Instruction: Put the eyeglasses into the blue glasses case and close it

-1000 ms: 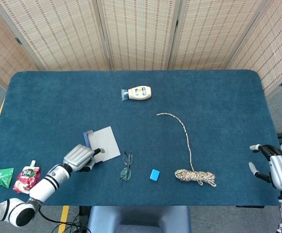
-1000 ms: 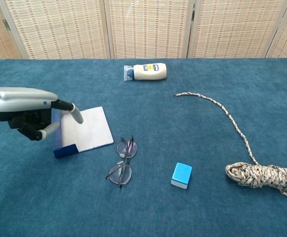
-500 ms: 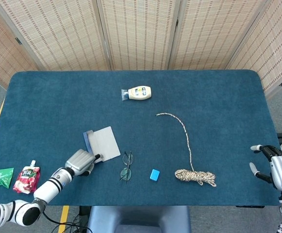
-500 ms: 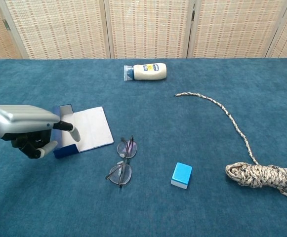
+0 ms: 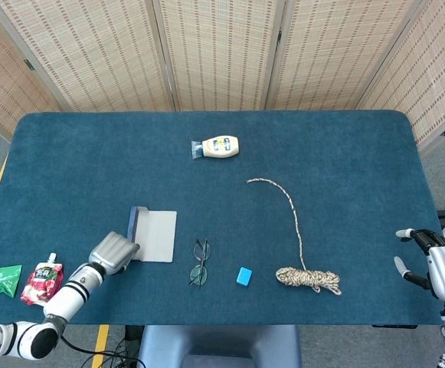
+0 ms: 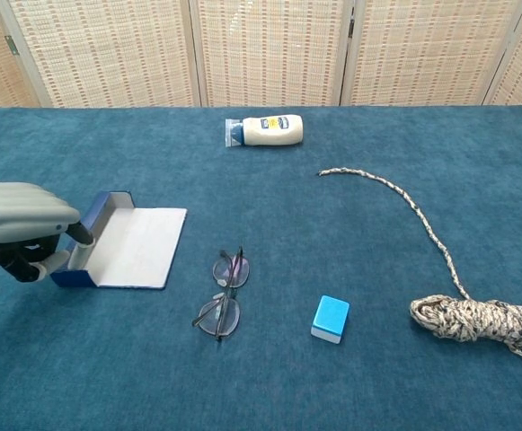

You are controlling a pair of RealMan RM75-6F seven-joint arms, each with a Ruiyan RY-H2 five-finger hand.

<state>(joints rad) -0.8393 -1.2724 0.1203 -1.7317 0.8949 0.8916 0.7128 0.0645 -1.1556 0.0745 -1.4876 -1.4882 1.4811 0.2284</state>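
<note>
So the big blue table (image 5: 76, 153) is taking up pretty much the whole shot, with woven screen panels (image 5: 214, 54) standing behind its far edge.

Next biggest thing: the rope (image 5: 302, 261), which is lying on the right half, one loose end trailing up toward the middle and the rest bundled into a coil near the front edge.

The blue glasses case (image 6: 121, 250) is sitting open on the left side, pale inner flap lying flat on the cloth and the blue tray part standing up along its left edge. The left hand (image 6: 22, 229) is sitting right at that blue edge with its fingers curled in. One fingertip looks like it's touching the case wall, but I honestly can't tell if it's actually gripping it or just resting against it.

The right hand (image 5: 436, 268) is hanging off the table's right edge in the head view, fingers apart, holding nothing.

The eyeglasses (image 6: 223, 293) are lying on the cloth just right of the case, not touching it, not in it, with the arms folded in.

A white squeeze bottle (image 5: 217, 146) is lying on its side toward the back middle. Two snack pouches, a red one (image 5: 42, 282) and a green one (image 5: 1, 279), are sitting at the front left corner. A little blue block (image 6: 330, 318) is sitting between the glasses and the rope coil.
</note>
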